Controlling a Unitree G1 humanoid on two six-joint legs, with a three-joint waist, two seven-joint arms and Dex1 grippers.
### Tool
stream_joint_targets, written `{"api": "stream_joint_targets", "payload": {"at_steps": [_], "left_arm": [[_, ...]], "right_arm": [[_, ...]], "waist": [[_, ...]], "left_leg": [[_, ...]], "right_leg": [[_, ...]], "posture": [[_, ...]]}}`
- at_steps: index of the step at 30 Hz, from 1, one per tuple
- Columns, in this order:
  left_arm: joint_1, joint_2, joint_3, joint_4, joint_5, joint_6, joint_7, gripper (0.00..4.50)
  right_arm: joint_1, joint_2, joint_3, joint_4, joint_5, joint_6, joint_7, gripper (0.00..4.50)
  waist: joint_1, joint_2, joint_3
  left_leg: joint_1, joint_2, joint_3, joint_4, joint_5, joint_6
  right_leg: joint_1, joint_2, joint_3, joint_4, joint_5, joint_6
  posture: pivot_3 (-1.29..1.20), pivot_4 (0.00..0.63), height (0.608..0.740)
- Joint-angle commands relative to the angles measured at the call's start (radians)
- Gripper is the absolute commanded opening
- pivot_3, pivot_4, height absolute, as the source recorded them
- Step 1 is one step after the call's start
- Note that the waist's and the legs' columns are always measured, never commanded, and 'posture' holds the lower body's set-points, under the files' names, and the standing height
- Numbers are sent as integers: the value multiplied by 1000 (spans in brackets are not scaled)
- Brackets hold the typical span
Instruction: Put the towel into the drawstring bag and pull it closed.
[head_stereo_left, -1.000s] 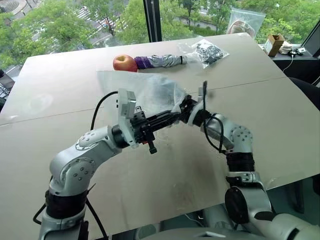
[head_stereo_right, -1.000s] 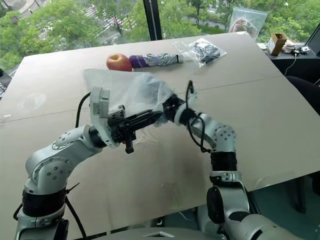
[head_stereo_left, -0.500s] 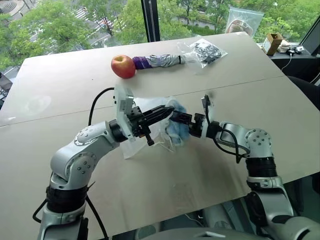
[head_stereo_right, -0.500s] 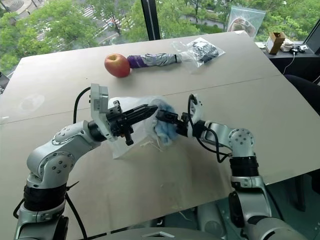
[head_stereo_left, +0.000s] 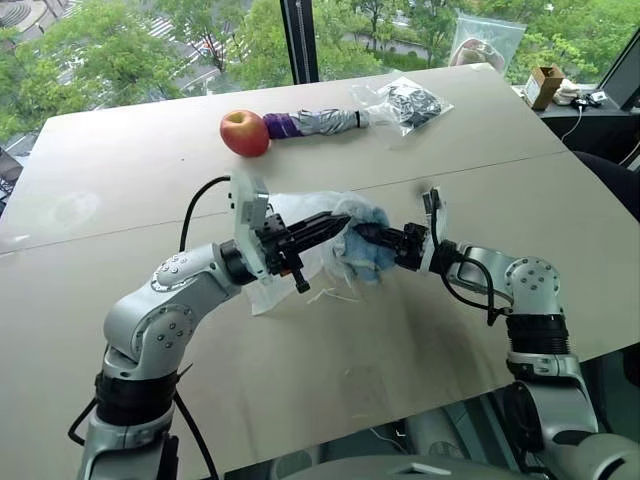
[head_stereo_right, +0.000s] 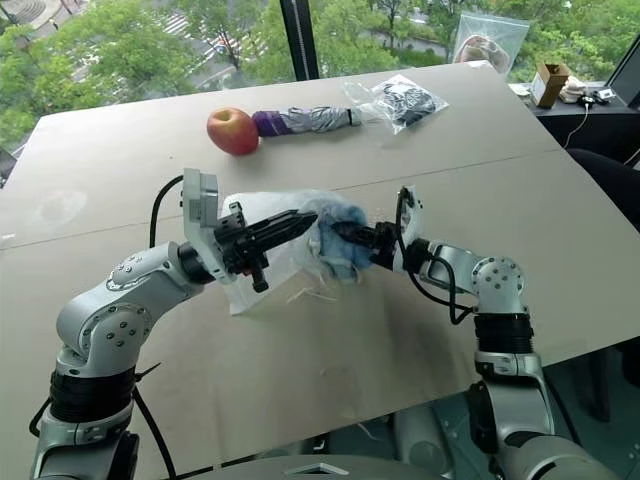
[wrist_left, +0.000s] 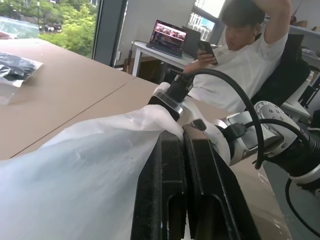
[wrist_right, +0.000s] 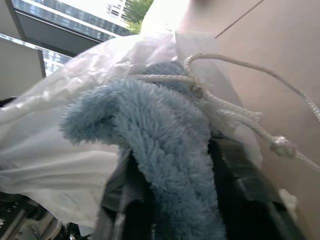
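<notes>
The drawstring bag (head_stereo_left: 281, 286), thin translucent white fabric, hangs from my left gripper (head_stereo_left: 338, 220) with its lower end on the table; its white cords (head_stereo_left: 330, 295) trail on the tabletop. My left gripper is shut on the bag's rim, and the left wrist view shows the fabric (wrist_left: 75, 175) pinched at its fingertips. The towel (head_stereo_left: 356, 254), light-blue and fuzzy, bulges at the bag's mouth. My right gripper (head_stereo_left: 368, 235) reaches in level from the right and is closing on the towel (wrist_right: 165, 150), with a knotted cord (wrist_right: 240, 115) draped beside it.
At the table's far side lie a red apple (head_stereo_left: 245, 133), a folded grey-and-purple umbrella (head_stereo_left: 315, 123) and a clear plastic bag with dark contents (head_stereo_left: 410, 102). A zip bag (head_stereo_left: 487, 42) and a small box (head_stereo_left: 546, 86) sit at the back right. A seated person (wrist_left: 250, 55) is behind.
The bag has come down from its raised, spread position and now hangs lower against the table. My right gripper drew back to the right and has closed slightly on the towel.
</notes>
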Motion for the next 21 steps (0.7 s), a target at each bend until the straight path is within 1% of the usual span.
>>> {"api": "stream_joint_targets", "payload": {"at_steps": [1, 4, 6, 12, 14, 17, 20, 21], "left_arm": [[-3, 11, -14, -23, -5, 1, -33, 0], [-5, 10, -27, -23, -11, 9, -48, 0], [-6, 4, -31, -22, -20, 9, -62, 0], [-14, -14, -58, -34, -22, 16, -80, 0], [-11, -23, -66, -41, -21, 16, -73, 0], [-3, -29, -75, -48, -15, 14, -71, 0], [-2, -31, -80, -51, -18, 16, -72, 0], [-2, -33, -83, -55, -21, 19, -71, 0]], "right_arm": [[-31, 47, -51, -24, 123, 15, -33, 102], [-49, 110, -81, 6, 245, 6, -104, 102], [-47, 174, -87, 44, 293, -23, -167, 102], [-23, 334, -73, 99, 360, -109, -343, 102], [-11, 347, -42, 63, 399, -94, -354, 102], [23, 307, 40, -14, 459, -9, -316, 102], [7, 289, 44, 20, 465, -28, -339, 102], [-3, 301, 26, 44, 454, -70, -358, 102]], "waist": [[0, 0, 0], [-1, 0, 0], [-1, 0, 0], [-1, 0, 0], [2, 0, 0], [0, 0, 0], [-3, 0, 0], [-3, 0, 0]], "left_leg": [[0, 0, 0, 0, 0, 0], [0, 0, 0, 0, 0, 0], [0, 0, 0, 0, 0, 0], [1, 0, 0, 0, 0, 0], [0, 0, 0, 0, 0, 0], [-1, 0, 0, 1, 0, 0], [0, 0, 0, 0, 0, 0], [0, 0, 0, 0, 0, 0]], "right_leg": [[0, 0, 0, 0, 0, 0], [0, 0, 0, 0, 0, 0], [0, 0, 0, 1, 0, 0], [0, 0, 0, 1, 0, 0], [0, -1, 0, 1, 0, 0], [0, -1, 0, 0, 0, 0], [0, 0, 0, 1, 0, 0], [0, 0, 0, 1, 0, 0]], "posture": [[0, 150, 740], [0, 150, 740], [0, 150, 740], [0, 150, 740], [0, 150, 740], [0, 150, 740], [0, 150, 740], [0, 150, 740]]}}
